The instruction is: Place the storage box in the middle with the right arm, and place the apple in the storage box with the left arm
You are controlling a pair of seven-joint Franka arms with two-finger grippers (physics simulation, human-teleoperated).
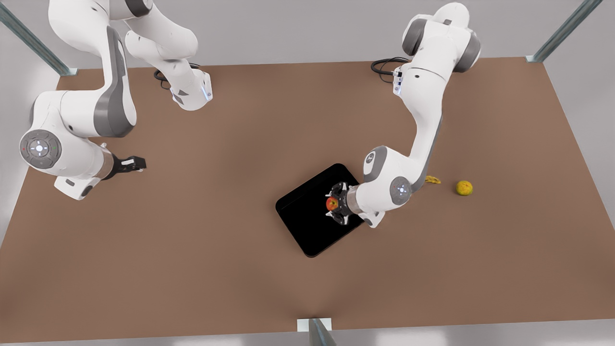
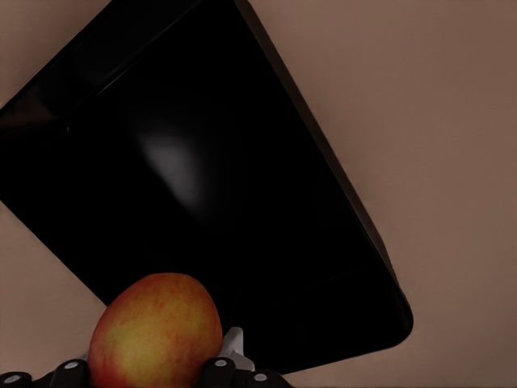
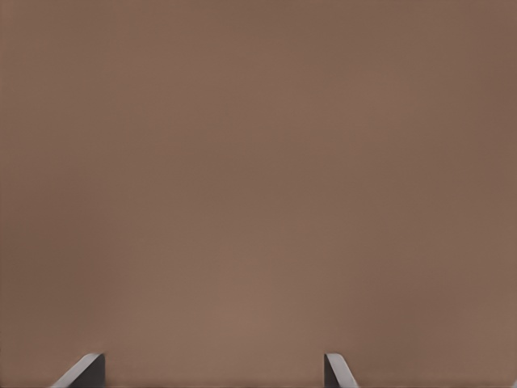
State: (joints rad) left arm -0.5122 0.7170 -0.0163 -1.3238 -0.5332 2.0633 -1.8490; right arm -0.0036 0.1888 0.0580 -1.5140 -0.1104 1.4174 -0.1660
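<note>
Partly hidden by fingers [image 2: 234,343], the apple [image 1: 331,203] hangs over the storage box [image 1: 302,216].

storage box [image 1: 307,226]: glossy black
apple [image 1: 331,203]: red with yellow-orange blush
left gripper [image 1: 336,209]: black
table [image 1: 240,269]: plain brown
round fruit [image 1: 464,188]: yellow-green, perhaps faintly mottled
banana [image 1: 433,179]: yellow

No text, label, brand or number can be read on any object. Small marks are seen on the arm joints, but they are too small to be read.
</note>
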